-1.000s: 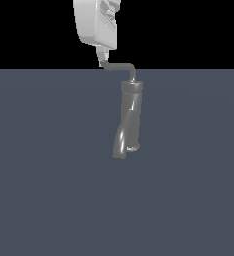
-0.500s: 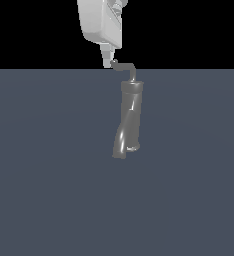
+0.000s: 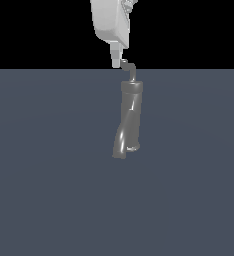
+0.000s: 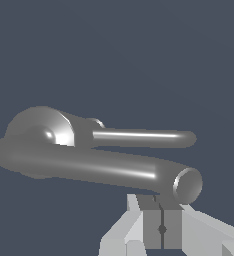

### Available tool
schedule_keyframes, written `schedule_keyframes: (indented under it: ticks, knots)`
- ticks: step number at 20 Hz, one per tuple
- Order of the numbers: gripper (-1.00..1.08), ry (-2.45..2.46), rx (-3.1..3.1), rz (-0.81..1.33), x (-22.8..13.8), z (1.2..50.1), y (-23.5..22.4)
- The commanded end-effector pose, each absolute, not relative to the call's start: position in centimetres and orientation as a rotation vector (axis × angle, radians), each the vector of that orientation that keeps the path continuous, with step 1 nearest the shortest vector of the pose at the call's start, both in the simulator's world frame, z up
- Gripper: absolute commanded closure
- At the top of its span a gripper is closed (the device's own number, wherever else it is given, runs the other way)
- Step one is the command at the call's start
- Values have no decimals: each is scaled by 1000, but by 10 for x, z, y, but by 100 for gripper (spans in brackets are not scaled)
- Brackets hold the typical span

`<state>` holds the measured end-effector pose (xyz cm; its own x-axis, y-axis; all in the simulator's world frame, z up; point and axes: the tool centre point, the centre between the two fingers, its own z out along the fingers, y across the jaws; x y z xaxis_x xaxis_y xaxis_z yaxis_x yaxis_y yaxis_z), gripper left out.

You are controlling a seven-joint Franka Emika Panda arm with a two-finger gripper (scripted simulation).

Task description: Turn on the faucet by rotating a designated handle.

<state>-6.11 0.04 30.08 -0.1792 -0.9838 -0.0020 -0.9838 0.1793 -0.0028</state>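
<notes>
Taking the faucet point(image 3: 129, 117) as the landmark, it stands upright on the grey floor near the middle of the exterior view, a twisted grey column flaring at its base. Just up and toward the exterior view's left of its top hangs the white gripper point(image 3: 117, 61), fingertips pointing down. The handle point(image 3: 129, 68) rises from the column's top, bends, and runs roughly level toward the gripper, so its free tip meets the fingertips there. In the wrist view the gripper point(image 4: 161, 220) has its fingers pressed together with only a thin seam between them, holding nothing, and the handle's point(image 4: 139, 138) long axis lies crosswise just beyond them. My judgement: the closed fingers should push sideways against the rod. No containers are present.
</notes>
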Motion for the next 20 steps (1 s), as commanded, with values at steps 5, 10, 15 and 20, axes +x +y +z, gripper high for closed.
schedule_keyframes:
  ticks: [5,10,15,20]
  knots:
    - [108,2440,-1978,0,-74,301,-53]
    - [108,2401,-2024,-1,-71,301,-42]
    - [108,2411,-2012,-1,-61,301,-65]
    - [108,2421,-2000,-1,-52,301,-88]
